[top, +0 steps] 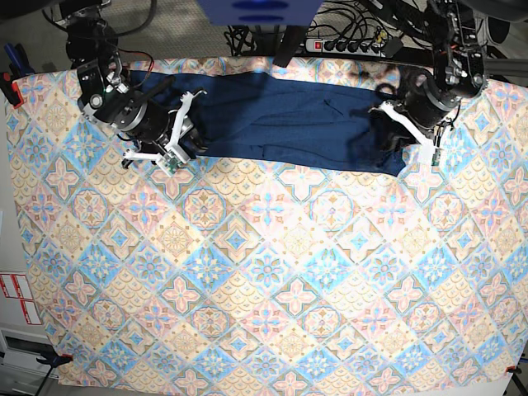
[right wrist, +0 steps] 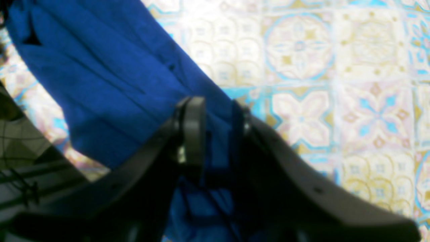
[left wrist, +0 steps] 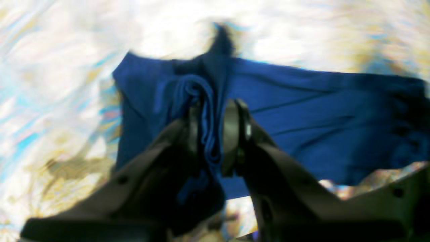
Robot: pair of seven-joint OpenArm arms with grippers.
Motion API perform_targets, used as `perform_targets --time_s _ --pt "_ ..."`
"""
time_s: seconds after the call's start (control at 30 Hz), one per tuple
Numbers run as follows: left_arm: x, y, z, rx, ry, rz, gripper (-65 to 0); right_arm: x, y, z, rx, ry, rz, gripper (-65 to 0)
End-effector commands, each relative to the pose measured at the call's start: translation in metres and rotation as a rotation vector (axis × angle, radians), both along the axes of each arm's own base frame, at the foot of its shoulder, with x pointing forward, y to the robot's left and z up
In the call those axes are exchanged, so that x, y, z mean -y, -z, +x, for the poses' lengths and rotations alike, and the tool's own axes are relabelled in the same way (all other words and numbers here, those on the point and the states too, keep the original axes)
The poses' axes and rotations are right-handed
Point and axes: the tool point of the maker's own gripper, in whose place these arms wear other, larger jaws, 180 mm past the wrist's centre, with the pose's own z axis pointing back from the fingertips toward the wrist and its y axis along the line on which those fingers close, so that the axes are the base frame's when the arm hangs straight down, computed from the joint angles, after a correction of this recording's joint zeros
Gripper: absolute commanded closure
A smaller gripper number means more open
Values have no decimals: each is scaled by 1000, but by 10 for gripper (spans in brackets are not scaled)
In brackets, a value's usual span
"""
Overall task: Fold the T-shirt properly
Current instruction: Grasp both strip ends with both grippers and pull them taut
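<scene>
Both arms are black and bulky with cables trailing from them, the left arm [top: 450,62] and right arm [top: 103,78] each ending in white brackets, while the left gripper [left wrist: 215,134] and right gripper [right wrist: 215,131] have dark curved fingers with rounded grey pads and small screw holes.

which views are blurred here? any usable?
Left wrist: heavy motion smear, tablecloth pattern lost, T-shirt and left gripper soft. Right wrist: right gripper out of focus, pattern readable. Base: sharp, evenly lit.
</scene>
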Motion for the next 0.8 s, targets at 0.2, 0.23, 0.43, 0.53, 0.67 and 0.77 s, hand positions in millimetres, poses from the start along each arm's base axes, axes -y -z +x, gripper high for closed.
perform_targets --time_s 0.2,0.23,0.43,0.53,0.67,0.77 --pt "54 -7 0 24 111 -84 -64 -2 -12 7 43 -4 26 -135" --pt "58 -6 0 18 111 -91 -64 -1 -12 8 44 0 24 -135" --pt "88 -8 8 11 143 -133 -66 23 -17 18 70 66 1 -135" --pt "100 -9 13 12 157 -145 -68 34 -21 24 84 96 -10 -135" --pt "118 -12 13 17 205 -163 -70 48 -25 30 102 134 -24 -135" --pt "126 -11 10 10 227 -166 -70 55 -27 32 110 151 -30 -135"
